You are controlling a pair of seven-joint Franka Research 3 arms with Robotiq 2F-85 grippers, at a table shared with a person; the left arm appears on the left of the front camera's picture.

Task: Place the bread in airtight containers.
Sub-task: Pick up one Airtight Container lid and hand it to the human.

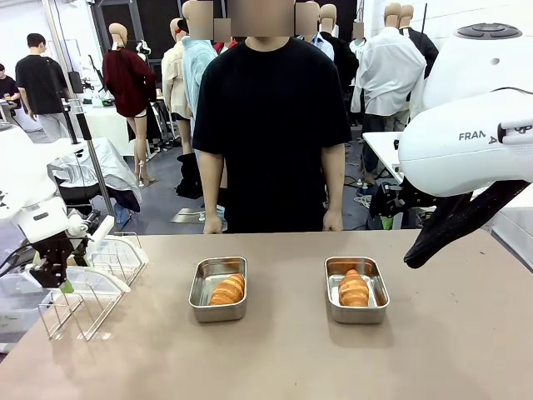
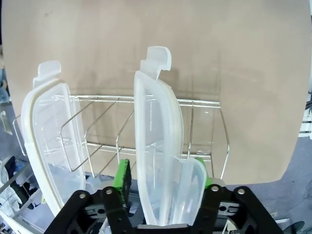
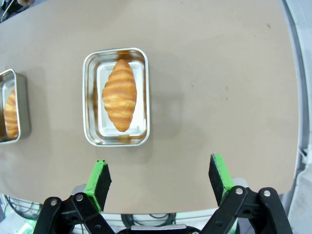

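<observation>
At the left edge of the front view the left pincer [image 1: 57,277] points down into a wire rack [image 1: 79,308] that holds clear lids. Seen from its own wrist, its fingers stand on either side of an upright lid [image 2: 156,122]. The green pads are close against the lid's edges, but I cannot tell whether they are pressing it. A second lid [image 2: 46,136] leans in the rack at the left of that frame.

The right arm [image 1: 466,142] hangs high at the upper right of the front view. The right pincer [image 3: 158,168] is released, its fingers spread wide above the bare worktop [image 3: 219,73] with nothing between them.

In the lower middle of the front view sit two uncovered steel containers, well apart — a tub [image 1: 218,313] left of centre and another tub [image 1: 356,315] right of centre. A roll [image 1: 228,289] lies inside the first and another roll [image 1: 354,288] inside the second.

The worktop is plain tan. A person in a black T-shirt [image 1: 271,125] stands at its far edge, arms hanging down. Behind is a busy workshop floor — another person stands at the upper left.
</observation>
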